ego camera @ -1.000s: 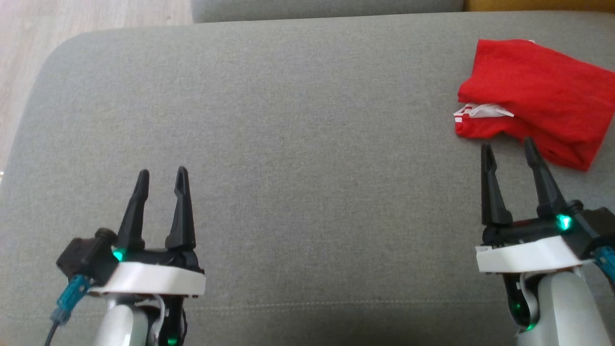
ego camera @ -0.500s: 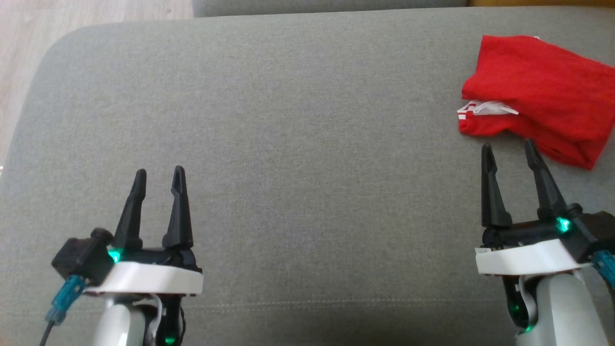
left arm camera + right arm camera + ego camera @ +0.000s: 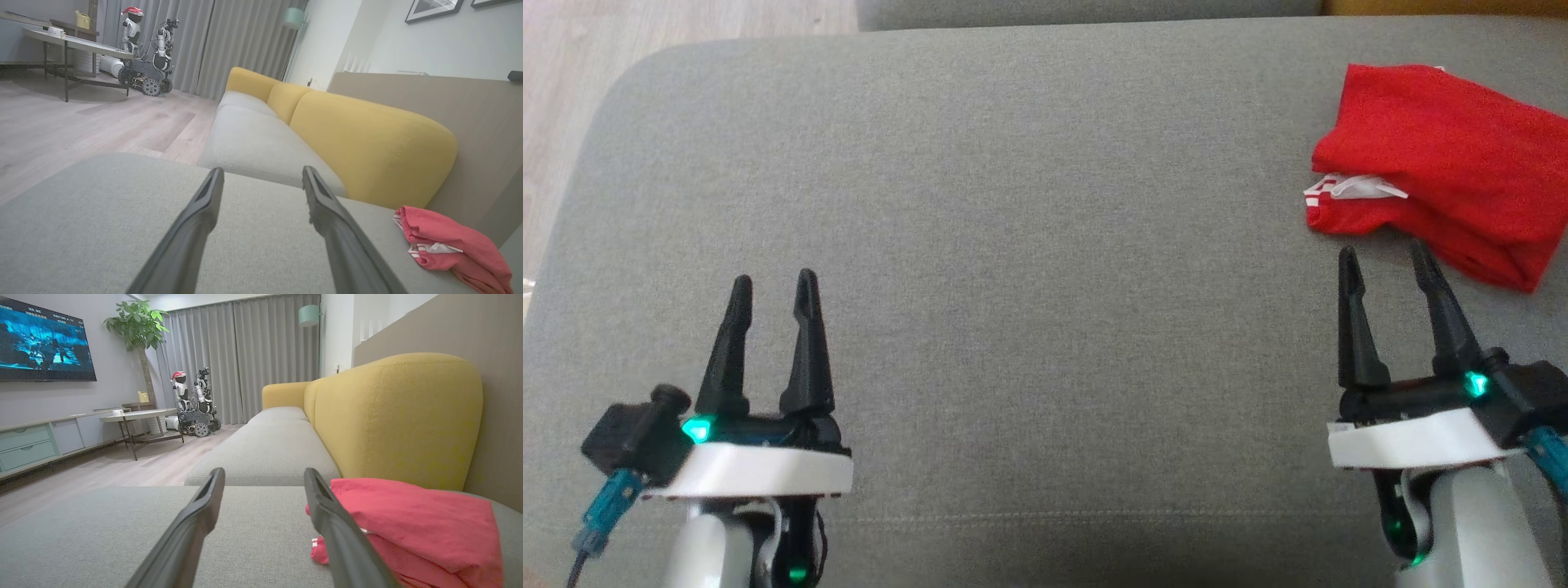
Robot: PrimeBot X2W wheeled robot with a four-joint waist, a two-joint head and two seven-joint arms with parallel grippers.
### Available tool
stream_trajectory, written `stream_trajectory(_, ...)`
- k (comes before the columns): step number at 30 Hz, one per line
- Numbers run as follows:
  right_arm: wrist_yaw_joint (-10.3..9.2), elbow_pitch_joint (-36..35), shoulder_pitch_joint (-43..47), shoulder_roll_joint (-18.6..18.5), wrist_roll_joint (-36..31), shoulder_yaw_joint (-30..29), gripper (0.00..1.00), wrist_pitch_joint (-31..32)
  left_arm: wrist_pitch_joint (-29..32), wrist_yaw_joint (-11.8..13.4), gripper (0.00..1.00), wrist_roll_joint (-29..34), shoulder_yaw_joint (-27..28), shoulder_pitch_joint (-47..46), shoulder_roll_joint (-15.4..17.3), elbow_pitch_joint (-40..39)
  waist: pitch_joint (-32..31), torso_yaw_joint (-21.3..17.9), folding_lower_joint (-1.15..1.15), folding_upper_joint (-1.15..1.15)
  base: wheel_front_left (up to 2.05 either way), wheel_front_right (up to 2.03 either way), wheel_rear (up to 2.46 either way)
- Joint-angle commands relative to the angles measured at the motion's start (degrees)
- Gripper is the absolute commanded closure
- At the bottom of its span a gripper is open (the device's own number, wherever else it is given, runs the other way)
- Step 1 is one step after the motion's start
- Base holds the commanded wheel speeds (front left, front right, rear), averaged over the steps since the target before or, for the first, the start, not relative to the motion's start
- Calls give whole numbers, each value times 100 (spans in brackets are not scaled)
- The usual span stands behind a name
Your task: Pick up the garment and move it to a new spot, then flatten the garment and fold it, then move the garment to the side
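The head camera looks steeply down from above onto the grey sofa cushion (image 3: 1045,204), with the left gripper (image 3: 774,279) at its lower left and the right gripper (image 3: 1383,249) at its lower right. Each wrist camera sits low, just above that cushion, and faces along the seat toward the yellow backrest (image 3: 367,143) and the curtains (image 3: 245,355). The right wrist camera is close beside the red garment (image 3: 408,522), while the left one sees it farther off. All three views share the cushion and the garment.
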Motion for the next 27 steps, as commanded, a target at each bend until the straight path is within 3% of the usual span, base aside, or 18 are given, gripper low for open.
stream_trajectory(1,0,2,1,2,2,2,100,0,0,0,100,-13,7,1,0,-6,-2,-1,0,0,0,0,0)
stream_trajectory(4,-2,261,88,2,13,14,100,9,6,10,100,-30,-13,87,-12,272,-3,-1,0,0,0,0,0)
stream_trajectory(27,5,309,80,-78,1793,-81,100,291,303,-52,100,-1445,84,-18,82,516,-121,-52,0,0,0,0,0)
